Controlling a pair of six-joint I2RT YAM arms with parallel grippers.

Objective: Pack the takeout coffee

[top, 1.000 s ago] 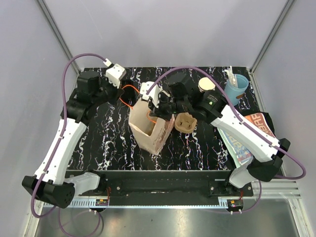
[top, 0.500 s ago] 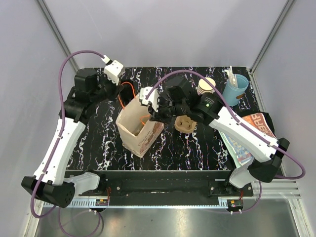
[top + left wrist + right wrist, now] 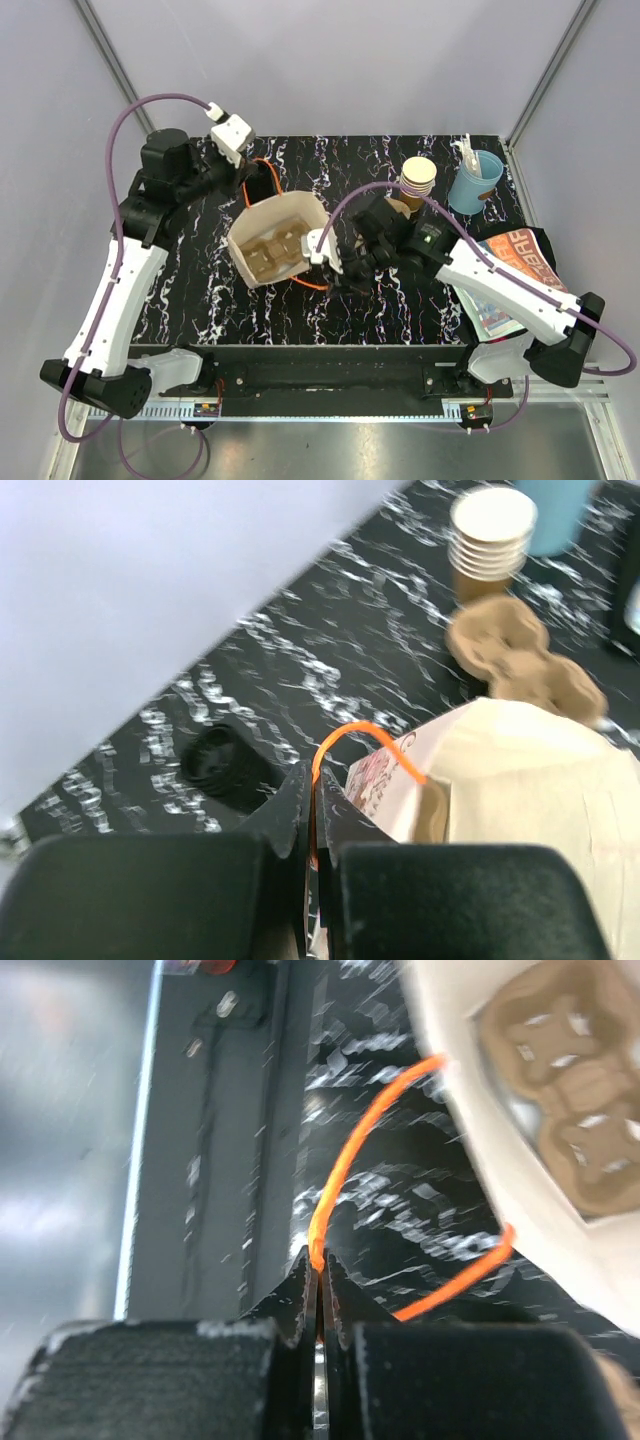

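two arms held one paper bag (image 3: 296, 212) open between them on the black marbled table (image 3: 200, 285). the left fingers (image 3: 304, 796) were closed on the bag's far orange handle (image 3: 366, 742), with the loop pinched between their tips. the right fingers (image 3: 306, 1282) were closed on the near orange handle (image 3: 348, 1165) in the same way. the bag lay near the middle of the table with its mouth turned up toward the overhead camera, and a brown cardboard cup carrier (image 3: 272, 252) sat inside it. a second carrier (image 3: 520, 662) lay on the table to the right of the bag, just on the near side of a stack of nested tan cups (image 3: 418, 178). a light blue cup (image 3: 476, 186) stood at the far right corner, and a printed sheet (image 3: 515, 262) lay at the right edge. of the takeout coffee, only a deep black cylinder (image 3: 222, 764) showed, on the table on the far side of the bag and outside it. the single tan cup could not be picked out in any view.
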